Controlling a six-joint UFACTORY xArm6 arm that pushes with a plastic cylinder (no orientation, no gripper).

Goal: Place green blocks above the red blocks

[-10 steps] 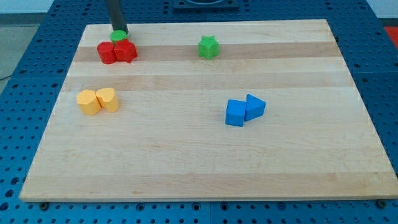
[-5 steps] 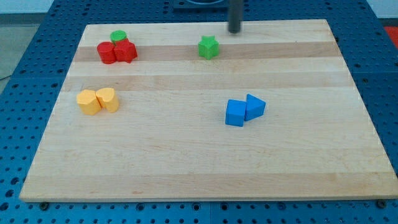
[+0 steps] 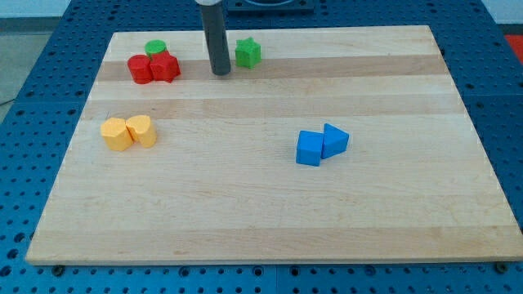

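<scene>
Two red blocks sit side by side near the board's top left. A green round block touches them on their upper side. A green star-shaped block lies near the top edge, right of the rod. My tip rests on the board between the red blocks and the green star block, just left of and slightly below the star, apart from the red pair.
Two yellow blocks sit together at the view's left. A blue cube and a blue triangular block touch each other right of centre. The wooden board lies on a blue perforated table.
The rod left the green round block, swung right to the top edge, then came down left of the green star. The star block has moved left and up.
</scene>
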